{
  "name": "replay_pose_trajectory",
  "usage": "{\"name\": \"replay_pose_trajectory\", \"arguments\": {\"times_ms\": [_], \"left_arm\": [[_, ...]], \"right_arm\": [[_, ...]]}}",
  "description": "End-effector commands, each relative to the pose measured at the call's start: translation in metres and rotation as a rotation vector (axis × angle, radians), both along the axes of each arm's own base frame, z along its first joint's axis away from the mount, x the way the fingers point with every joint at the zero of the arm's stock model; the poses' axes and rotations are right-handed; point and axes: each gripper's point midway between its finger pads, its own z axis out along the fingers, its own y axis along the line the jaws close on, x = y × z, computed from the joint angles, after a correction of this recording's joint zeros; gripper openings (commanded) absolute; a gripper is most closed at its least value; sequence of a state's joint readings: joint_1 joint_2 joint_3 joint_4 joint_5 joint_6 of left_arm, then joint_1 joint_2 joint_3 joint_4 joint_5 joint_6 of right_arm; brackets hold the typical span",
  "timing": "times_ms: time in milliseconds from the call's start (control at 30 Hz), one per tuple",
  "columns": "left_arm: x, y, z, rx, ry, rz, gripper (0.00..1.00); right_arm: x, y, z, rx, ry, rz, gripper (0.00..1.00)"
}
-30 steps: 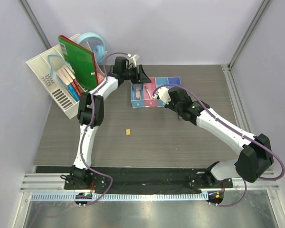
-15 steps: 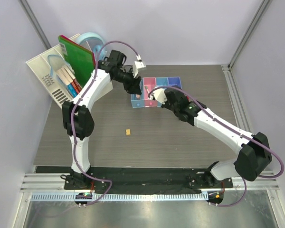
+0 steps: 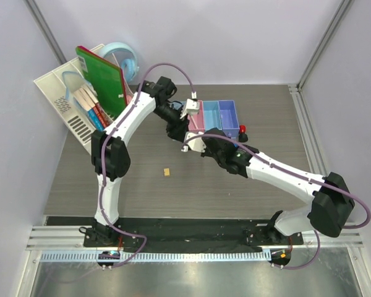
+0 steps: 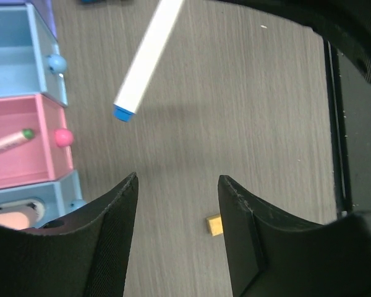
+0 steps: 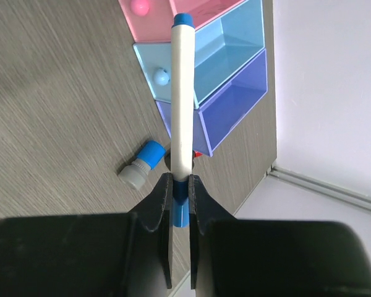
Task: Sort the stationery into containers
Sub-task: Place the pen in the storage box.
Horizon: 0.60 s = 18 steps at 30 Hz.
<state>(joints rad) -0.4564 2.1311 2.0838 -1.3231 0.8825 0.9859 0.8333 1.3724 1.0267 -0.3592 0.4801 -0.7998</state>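
Observation:
My right gripper point(image 5: 180, 179) is shut on the blue-capped white pen point(image 5: 184, 93), held above the table just in front of the bins; the pen also shows in the left wrist view point(image 4: 147, 59). My left gripper point(image 4: 176, 179) is open and empty, over the table beside the light-blue bin point(image 4: 62, 198), which holds the pink eraser point(image 4: 9, 218). The green-capped pen point(image 4: 9, 141) lies in the pink bin point(image 3: 196, 116). The blue bin point(image 3: 211, 114) and violet-blue bin point(image 3: 229, 114) show nothing inside. The orange block point(image 3: 167, 172) lies on the table. The blue-grey cylinder point(image 5: 142, 164) and red-and-black cylinder point(image 3: 242, 130) lie beside the violet-blue bin.
A white slotted organizer point(image 3: 62, 105) with a green book point(image 3: 102, 80) stands at the back left, with light-blue headphones behind it. Both arms crowd the space in front of the bins.
My left gripper has swung from above the bins down to their front, its arm now covering the light-blue bin and part of the pink one. My right gripper has moved left along the front of the bins with the pen.

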Motion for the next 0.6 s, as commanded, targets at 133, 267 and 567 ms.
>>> {"name": "replay_pose_trajectory", "arguments": {"times_ms": [133,267,567], "left_arm": [[-0.041,0.008,-0.002,0.125,0.142,-0.112,0.56],[-0.045,0.006,-0.012,0.179,0.136,-0.132,0.58],[-0.055,0.000,-0.017,0.201,0.147,-0.159,0.59]], "right_arm": [[-0.008,0.005,0.018,0.002,-0.087,0.030,0.03],[-0.011,0.008,0.020,0.000,-0.092,0.043,0.02],[-0.015,0.017,0.020,0.008,-0.090,0.065,0.02]]}}
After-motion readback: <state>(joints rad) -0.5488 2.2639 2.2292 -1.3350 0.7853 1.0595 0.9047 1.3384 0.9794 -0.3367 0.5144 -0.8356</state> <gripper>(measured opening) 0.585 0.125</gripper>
